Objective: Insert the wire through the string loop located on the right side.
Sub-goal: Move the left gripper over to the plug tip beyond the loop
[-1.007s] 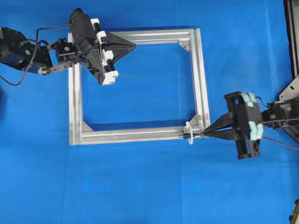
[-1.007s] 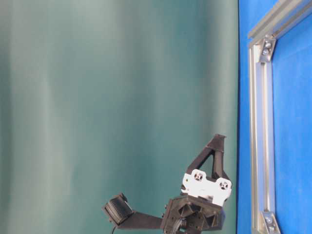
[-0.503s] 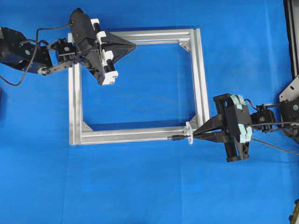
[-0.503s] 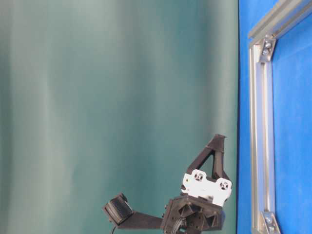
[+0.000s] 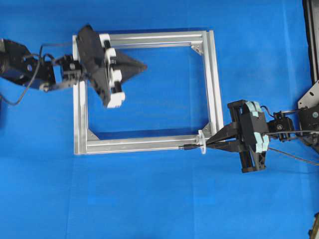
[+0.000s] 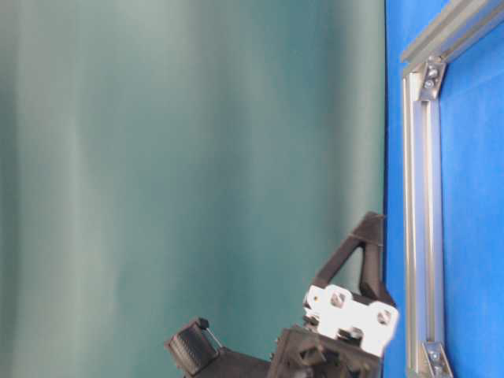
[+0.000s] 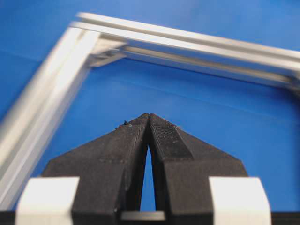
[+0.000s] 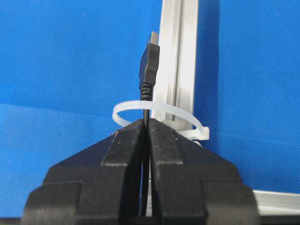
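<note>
My right gripper (image 8: pixel 146 123) is pinched tight on the wire (image 8: pixel 149 70). The thin black wire comes out from between my two black fingers (image 8: pixel 124 145) and runs straight ahead. Its dark plug tip has gone through the string loop (image 8: pixel 159 115) and now sticks out on the far side. The loop is a small white ring, and it curves around the wire just past my fingertips. It sits on a little white mount at the near right corner of the silver frame (image 5: pixel 214 79). From above, my right gripper (image 5: pixel 208 144) points at that corner, with the plug lying along the frame's bottom bar.

My left gripper (image 7: pixel 149 117) is squeezed closed too, and it has nothing in it. It hangs over the blue table (image 5: pixel 159 199), inside the frame near the top left corner.
</note>
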Available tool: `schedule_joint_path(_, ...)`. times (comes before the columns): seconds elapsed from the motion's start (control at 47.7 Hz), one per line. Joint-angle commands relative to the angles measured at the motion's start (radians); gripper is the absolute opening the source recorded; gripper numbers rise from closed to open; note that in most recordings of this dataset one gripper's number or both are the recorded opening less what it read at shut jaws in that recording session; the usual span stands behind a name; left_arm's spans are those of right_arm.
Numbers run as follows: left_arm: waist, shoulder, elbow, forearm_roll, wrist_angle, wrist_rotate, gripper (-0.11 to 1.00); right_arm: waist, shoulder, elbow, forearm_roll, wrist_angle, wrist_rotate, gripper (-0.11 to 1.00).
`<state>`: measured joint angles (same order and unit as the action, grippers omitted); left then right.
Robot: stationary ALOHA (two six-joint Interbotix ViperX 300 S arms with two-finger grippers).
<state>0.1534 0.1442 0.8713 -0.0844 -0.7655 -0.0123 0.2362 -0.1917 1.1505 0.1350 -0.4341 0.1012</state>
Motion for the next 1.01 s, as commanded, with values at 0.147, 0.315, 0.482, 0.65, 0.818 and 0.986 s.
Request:
schedule_joint_path(0.147,-0.143,-0.034,-0.002,0.003,-0.005,-0.002,0.00,-0.002,-0.006,-0.017,0.003,-0.009,0.002,-0.03)
schedule_joint_path(0.315,-0.241,-0.034,-0.002,0.002,-0.005,-0.008,0.00,-0.002,-0.006,-0.017,0.002,-0.009,0.002,-0.03)
schedule_joint_path(0.482,-0.324,-0.034,-0.002,0.002,-0.005,-0.061,0.00,-0.002,-0.006,-0.017,0.002,-0.009,0.002,-0.03)
schedule_joint_path(0.65,-0.359,-0.032,-0.002,0.002,-0.003,-0.107,0.00,-0.002,-0.006,-0.017,0.003,-0.009,0.002,-0.03)
schedule_joint_path(0.818,-0.354,-0.028,-0.017,0.000,0.020,-0.109,0.00,-0.002,-0.006,-0.017,0.003,-0.009,0.002,-0.03)
schedule_joint_path(0.986,-0.336,-0.006,-0.083,0.000,0.043,-0.103,0.00,-0.002,-0.006,-0.017,0.003,-0.009,0.002,-0.03)
